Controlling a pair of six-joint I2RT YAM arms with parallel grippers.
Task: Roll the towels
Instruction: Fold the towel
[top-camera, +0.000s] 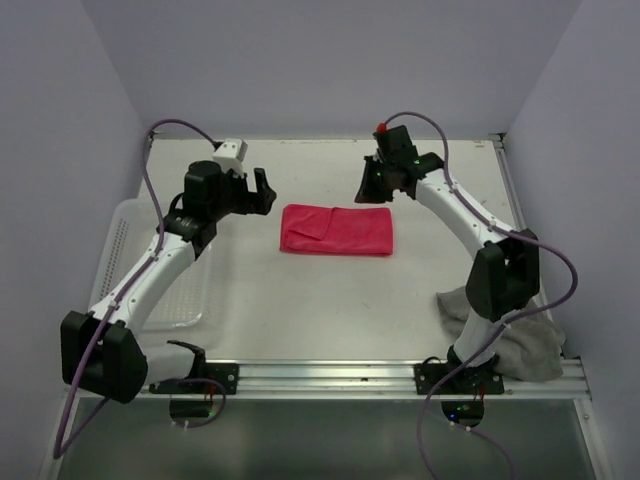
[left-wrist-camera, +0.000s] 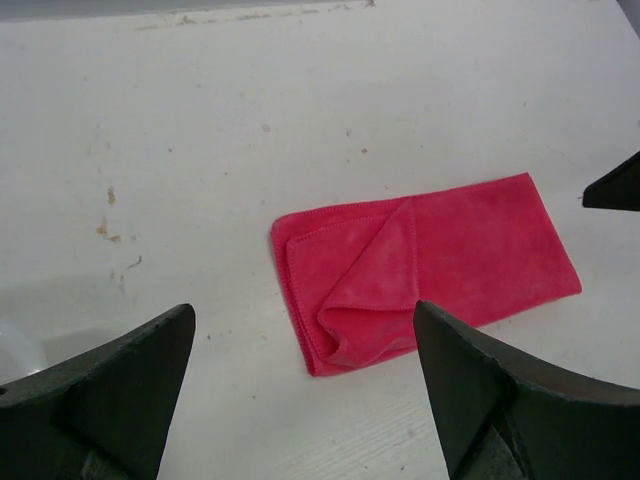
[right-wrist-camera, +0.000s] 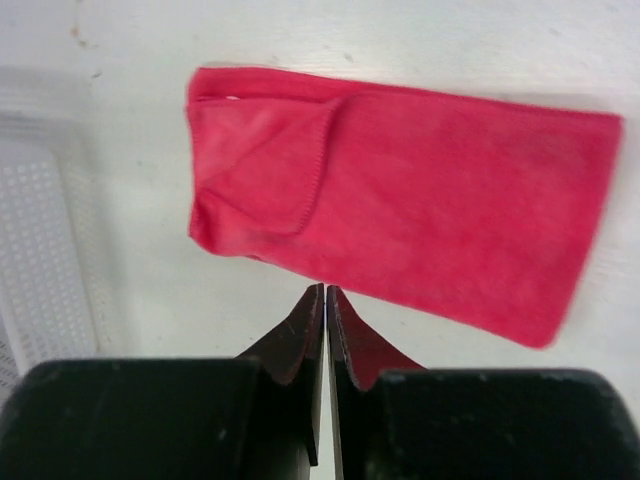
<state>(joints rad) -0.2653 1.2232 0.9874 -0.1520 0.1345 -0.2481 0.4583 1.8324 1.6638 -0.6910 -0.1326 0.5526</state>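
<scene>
A bright pink-red towel (top-camera: 337, 230) (left-wrist-camera: 430, 265) (right-wrist-camera: 420, 210) lies flat in the middle of the table, folded into a long rectangle with one corner flap turned over at its left end. My left gripper (top-camera: 262, 190) (left-wrist-camera: 303, 310) hovers just left of that end, open wide and empty. Behind the towel's right end my right gripper (top-camera: 370, 188) (right-wrist-camera: 326, 288) hangs above the table, its jaws shut together on nothing. A grey-taupe towel (top-camera: 520, 345) lies crumpled at the near right, partly hidden behind the right arm's base.
A white perforated plastic basket (top-camera: 130, 260) (right-wrist-camera: 40, 240) sits at the table's left edge under the left arm. Walls close in the table at the back and on both sides. A metal rail (top-camera: 330, 375) runs along the near edge.
</scene>
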